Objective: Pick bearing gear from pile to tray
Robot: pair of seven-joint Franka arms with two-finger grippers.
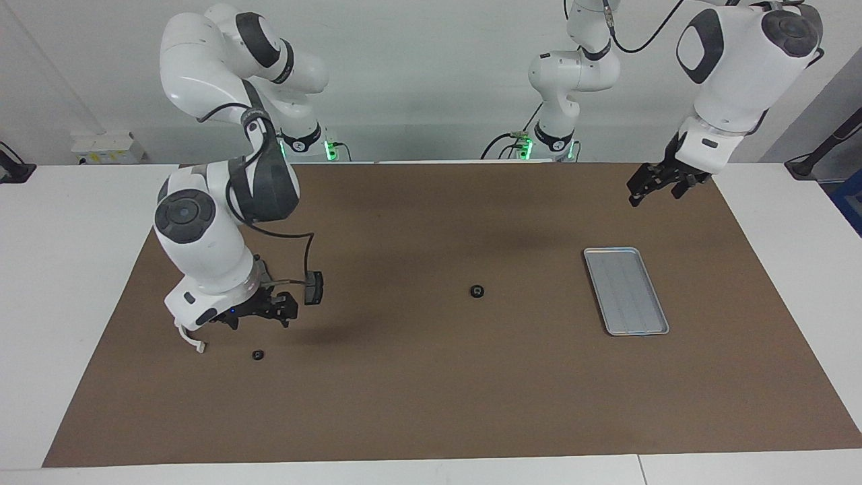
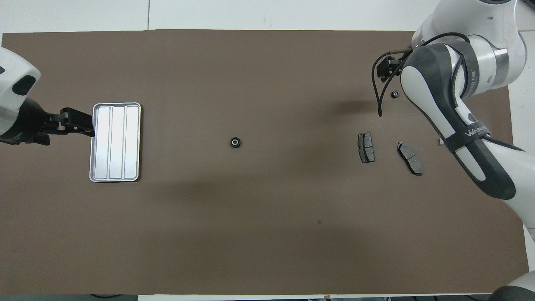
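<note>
One small black bearing gear lies in the pile at the right arm's end of the mat. A second bearing gear sits alone mid-mat. The pile also holds two dark brake pads and a white bracket, which is mostly hidden under the right arm. My right gripper hangs open and empty just above the pile, close to its bearing gear. The silver tray lies empty toward the left arm's end. My left gripper waits open in the air beside the tray.
A brown mat covers most of the white table. One brake pad lies right beside the right gripper's cable. The right arm's forearm stands over the bracket.
</note>
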